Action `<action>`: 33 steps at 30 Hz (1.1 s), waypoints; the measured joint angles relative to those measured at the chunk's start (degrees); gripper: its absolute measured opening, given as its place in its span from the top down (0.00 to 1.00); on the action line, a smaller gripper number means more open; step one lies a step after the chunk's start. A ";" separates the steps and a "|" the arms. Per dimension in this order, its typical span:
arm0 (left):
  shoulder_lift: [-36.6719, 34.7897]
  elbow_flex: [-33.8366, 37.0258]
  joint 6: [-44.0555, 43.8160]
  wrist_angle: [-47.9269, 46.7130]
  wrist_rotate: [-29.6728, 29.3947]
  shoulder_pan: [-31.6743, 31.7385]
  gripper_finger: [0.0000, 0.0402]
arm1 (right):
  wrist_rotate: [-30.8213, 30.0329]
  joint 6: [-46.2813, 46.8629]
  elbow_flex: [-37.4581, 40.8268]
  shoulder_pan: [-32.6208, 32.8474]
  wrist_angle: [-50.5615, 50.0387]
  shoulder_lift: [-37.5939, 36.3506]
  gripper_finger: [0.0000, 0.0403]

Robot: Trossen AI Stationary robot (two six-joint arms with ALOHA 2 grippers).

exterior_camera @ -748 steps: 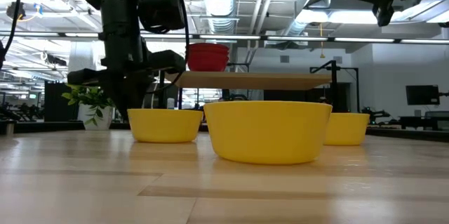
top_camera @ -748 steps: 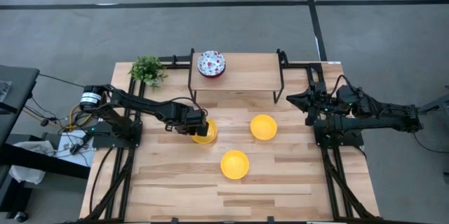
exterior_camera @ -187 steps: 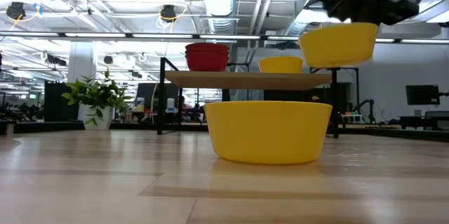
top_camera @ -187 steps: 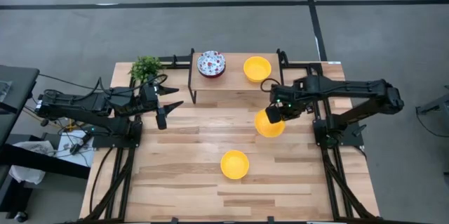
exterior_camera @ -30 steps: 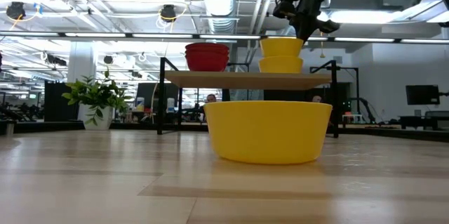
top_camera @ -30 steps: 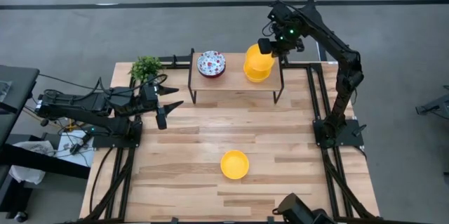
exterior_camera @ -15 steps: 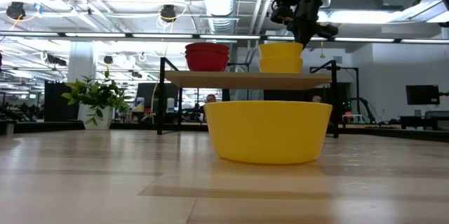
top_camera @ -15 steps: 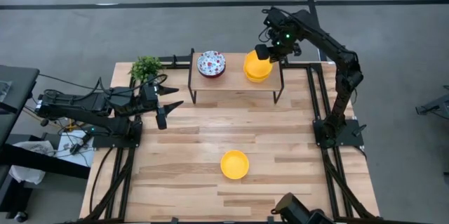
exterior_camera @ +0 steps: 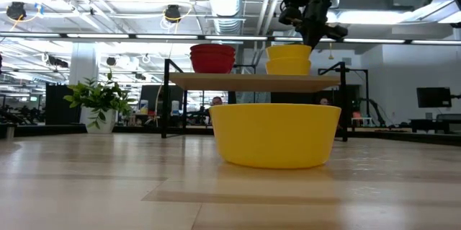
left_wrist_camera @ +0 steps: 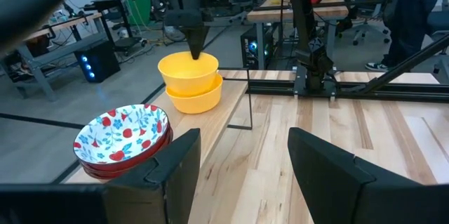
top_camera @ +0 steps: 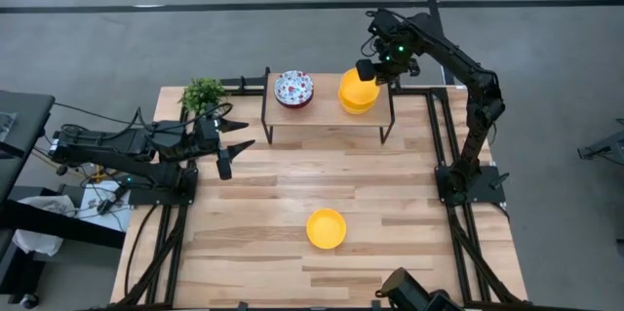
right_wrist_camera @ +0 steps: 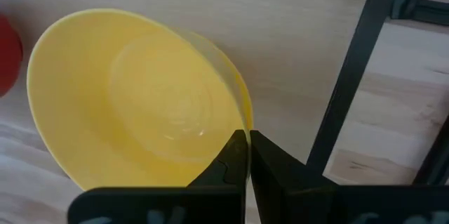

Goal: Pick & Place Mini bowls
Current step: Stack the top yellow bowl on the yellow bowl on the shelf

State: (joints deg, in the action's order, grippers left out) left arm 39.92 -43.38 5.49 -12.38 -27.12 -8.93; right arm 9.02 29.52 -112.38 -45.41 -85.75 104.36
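Observation:
On the raised wooden shelf at the table's far side stand two stacks: white floral mini bowls on the left and two nested yellow mini bowls on the right. My right gripper is above the yellow stack, shut on the upper bowl. A third yellow bowl rests base down on the table near the middle front. My left gripper hovers open over the table's left side, level with the shelf's left legs, with nothing between its fingers. My right gripper pinches the upper yellow bowl's rim on its far right side, one finger inside the bowl and one outside. The fingers come from above, pointing down. The bowl is tilted, partly nested in the lower yellow bowl on the shelf.
A small green potted plant stands at the far left corner. The shelf's black frame legs stand beside the yellow stack. A dark camera mount sits at the near edge. Bare wood lies between the shelf and the front bowl.
My right gripper has gone down a little with the yellow bowl. The bowl, held tilted just above the shelf's other yellow bowl a second ago, is now partly nested in it, still tilted. The fingers have stayed shut on the rim.

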 joint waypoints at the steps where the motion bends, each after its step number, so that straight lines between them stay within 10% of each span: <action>1: -0.02 0.00 0.01 0.00 0.01 0.00 0.47 | 0.00 0.00 0.00 0.00 0.14 0.00 1.00; 33: 0.00 0.00 0.23 0.02 -0.01 0.02 0.47 | -0.14 -0.06 4.61 0.78 3.26 -0.02 1.00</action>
State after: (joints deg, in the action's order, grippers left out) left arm 39.92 -43.38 5.72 -12.36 -27.14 -8.91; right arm 8.88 29.46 -107.77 -44.62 -82.49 104.33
